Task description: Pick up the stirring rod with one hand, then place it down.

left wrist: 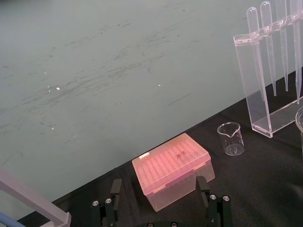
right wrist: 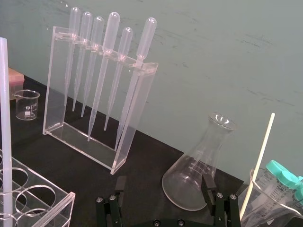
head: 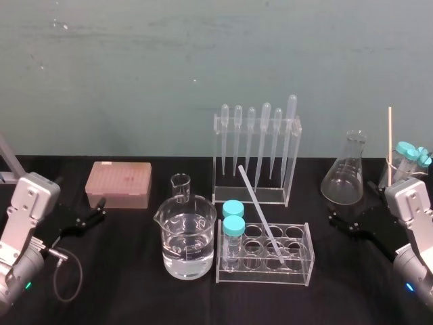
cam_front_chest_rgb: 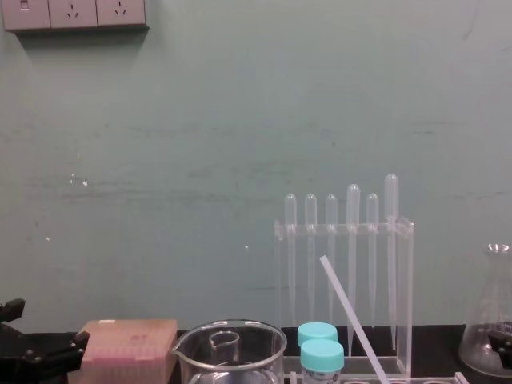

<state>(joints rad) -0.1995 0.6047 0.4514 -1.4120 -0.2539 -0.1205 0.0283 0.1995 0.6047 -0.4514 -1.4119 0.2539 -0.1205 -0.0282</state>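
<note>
From the head we see the stirring rod (head: 260,211) leaning in the tube rack (head: 308,257), foot front-right, top tilted back-left toward the pipette rack (head: 295,162); a water beaker (head: 203,223) and two capped tubes (head: 233,230) crowd its left. The left gripper (head: 100,208) and right gripper (head: 350,206) sit well apart from it, either side. Left wrist — jaws wide, facing a pink box (left wrist: 173,163). Right wrist — jaws wide before the flask (right wrist: 199,170). Chest: the rod slants up-left.

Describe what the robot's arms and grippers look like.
The left gripper and right gripper are black and two-jawed. Behind each sits a silver-grey boxy housing. A thin grey cable loops by the left arm.
</note>
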